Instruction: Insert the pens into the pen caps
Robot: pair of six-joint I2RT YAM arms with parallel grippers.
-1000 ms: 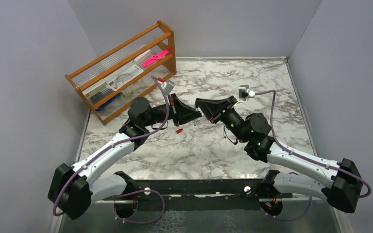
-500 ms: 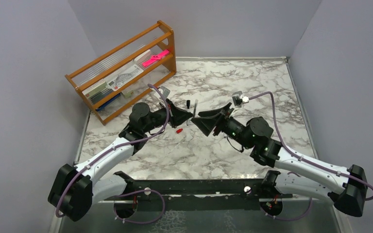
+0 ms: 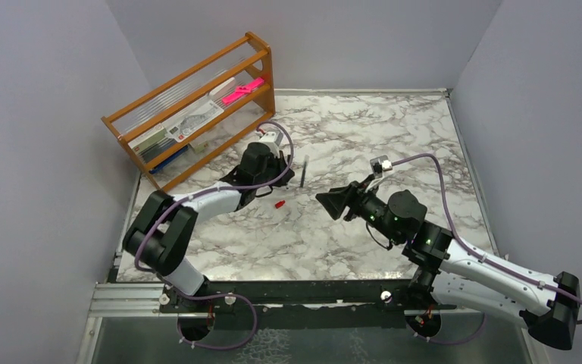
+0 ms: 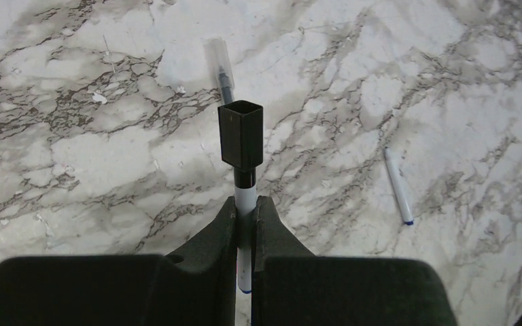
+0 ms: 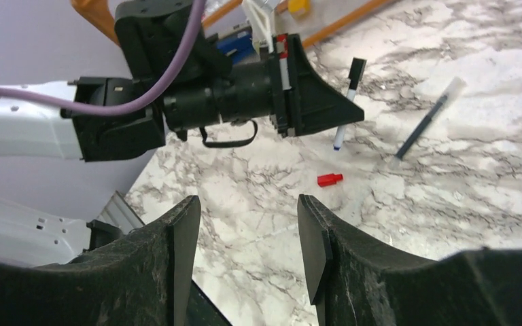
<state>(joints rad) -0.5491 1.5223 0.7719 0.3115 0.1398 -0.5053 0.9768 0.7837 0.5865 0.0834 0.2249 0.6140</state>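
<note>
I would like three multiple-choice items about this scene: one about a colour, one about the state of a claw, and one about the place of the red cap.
1. The cap on the pen in the left claw is: A. clear; B. red; C. black.
2. The right claw is: A. open and empty; B. shut on a pen; C. shut on a cap.
3. The red cap is: A. in the left claw; B. on the table; C. in the right claw.

Answers:
1 C: the left wrist view shows a black cap on the white barrel.
2 A: it stands wide with nothing in it.
3 B: it lies flat, apart from both claws.
</note>
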